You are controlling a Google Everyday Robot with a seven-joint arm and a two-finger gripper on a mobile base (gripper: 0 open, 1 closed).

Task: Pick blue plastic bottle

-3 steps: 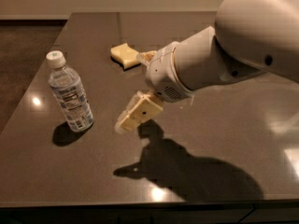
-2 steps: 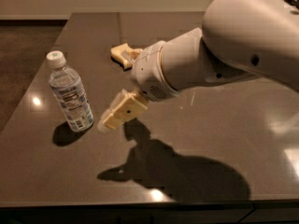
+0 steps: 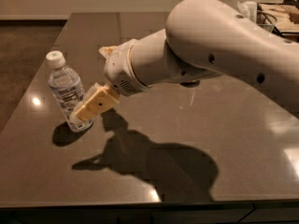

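Observation:
The blue plastic bottle [image 3: 65,88] is clear with a white cap and a blue-and-white label. It stands on the left part of the dark table [image 3: 210,125], leaning slightly. My gripper [image 3: 89,84] reaches in from the right on a big white arm and is open. Its near tan finger [image 3: 95,104] lies across the bottle's lower right side and seems to touch it. The far finger [image 3: 107,51] shows only as a tip behind the wrist, apart from the bottle. The bottle's base is partly hidden by the near finger.
The table's left edge runs close to the bottle, with brown floor [image 3: 23,50] beyond it. The front edge is near the bottom of the view. Some clutter [image 3: 273,13] sits at the far right corner. The arm's shadow falls on the table's front middle.
My gripper has moved left toward the bottle. The near finger now overlaps the bottle's lower side. The bottle has stayed in place.

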